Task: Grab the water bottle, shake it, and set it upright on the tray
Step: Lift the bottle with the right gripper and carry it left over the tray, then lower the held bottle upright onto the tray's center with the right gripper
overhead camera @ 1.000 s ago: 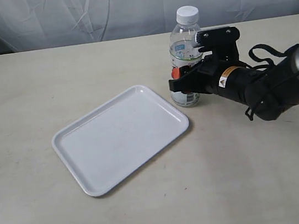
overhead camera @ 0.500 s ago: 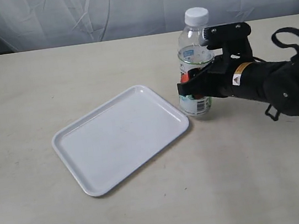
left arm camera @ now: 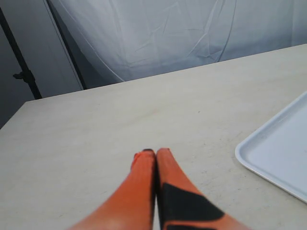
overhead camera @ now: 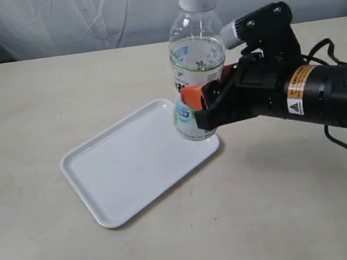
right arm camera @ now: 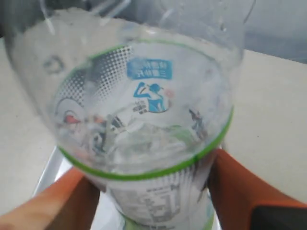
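- Right gripper (overhead camera: pixel 200 108), exterior view: jaws clamped on the lower, labelled part of the water bottle (overhead camera: pixel 196 49), which sits at centre frame and leans slightly right at the top. Its base hangs over the right-hand corner of the tray (overhead camera: pixel 133 165); I judge it clear of the surface but cannot confirm that from this angle.
- Contents, same view: white cap is on. The liquid is clear and I cannot read its level. The tray holds nothing and lies flat on the table (overhead camera: pixel 26 92), left of centre.
- Risk, my judgement: the hold is low on a thin, smooth wall with most of the bottle above it. A hard shake could let it pivot or slide between the pads.
- Risk, my judgement: the base is near the raised rim. Set down there, it would land half on the rim and topple.
- Left wrist view: left gripper (left arm camera: pixel 151 154) has its orange fingers pressed together with nothing between them, above bare table (left arm camera: pixel 96 115). One tray (left arm camera: pixel 283 153) corner shows nearby.
- Right wrist view: water bottle (right arm camera: pixel 144 105) fills the frame, an orange pad on either flank, right gripper (right arm camera: pixel 153 206) squeezing the label band. Contact looks even on both sides. Droplets or glare blur the interior.
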`<action>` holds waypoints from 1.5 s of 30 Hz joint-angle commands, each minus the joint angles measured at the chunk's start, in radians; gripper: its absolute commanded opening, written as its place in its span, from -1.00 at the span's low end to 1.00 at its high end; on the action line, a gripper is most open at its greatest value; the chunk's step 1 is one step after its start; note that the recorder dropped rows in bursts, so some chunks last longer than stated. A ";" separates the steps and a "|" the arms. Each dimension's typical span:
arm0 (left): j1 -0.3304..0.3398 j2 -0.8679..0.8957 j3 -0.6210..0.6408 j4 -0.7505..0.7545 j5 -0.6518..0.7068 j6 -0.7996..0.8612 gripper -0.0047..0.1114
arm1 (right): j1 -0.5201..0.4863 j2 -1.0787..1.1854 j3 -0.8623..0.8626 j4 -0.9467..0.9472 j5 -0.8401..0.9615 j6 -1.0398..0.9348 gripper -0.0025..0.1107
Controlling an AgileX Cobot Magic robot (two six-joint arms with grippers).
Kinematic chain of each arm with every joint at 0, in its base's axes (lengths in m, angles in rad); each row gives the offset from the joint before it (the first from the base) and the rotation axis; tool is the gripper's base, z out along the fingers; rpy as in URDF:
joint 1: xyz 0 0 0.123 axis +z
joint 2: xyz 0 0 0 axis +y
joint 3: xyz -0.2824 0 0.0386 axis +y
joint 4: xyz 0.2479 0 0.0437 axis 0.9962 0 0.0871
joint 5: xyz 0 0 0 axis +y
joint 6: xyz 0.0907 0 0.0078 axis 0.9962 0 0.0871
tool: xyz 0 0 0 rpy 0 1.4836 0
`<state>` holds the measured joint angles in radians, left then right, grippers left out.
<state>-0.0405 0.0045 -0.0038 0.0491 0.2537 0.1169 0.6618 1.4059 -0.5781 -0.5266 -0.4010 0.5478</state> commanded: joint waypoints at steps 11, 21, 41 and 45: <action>0.000 -0.005 0.004 -0.002 -0.008 -0.004 -0.91 | 0.073 -0.016 -0.014 0.432 0.016 -0.259 -0.97; 0.000 -0.005 0.004 -0.002 -0.008 -0.004 -0.91 | 0.116 -0.014 -0.014 0.854 0.004 -0.516 -0.97; 0.000 -0.005 0.004 -0.002 -0.008 -0.004 -0.91 | 0.213 -0.047 -0.105 0.652 0.338 -0.492 -0.97; 0.000 -0.005 0.004 -0.002 -0.008 -0.004 -0.91 | 0.218 -0.028 -0.113 0.648 0.283 -0.492 -0.97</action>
<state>-0.0405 0.0045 -0.0038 0.0491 0.2537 0.1169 0.8761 1.4091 -0.6711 0.1319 -0.0096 0.0611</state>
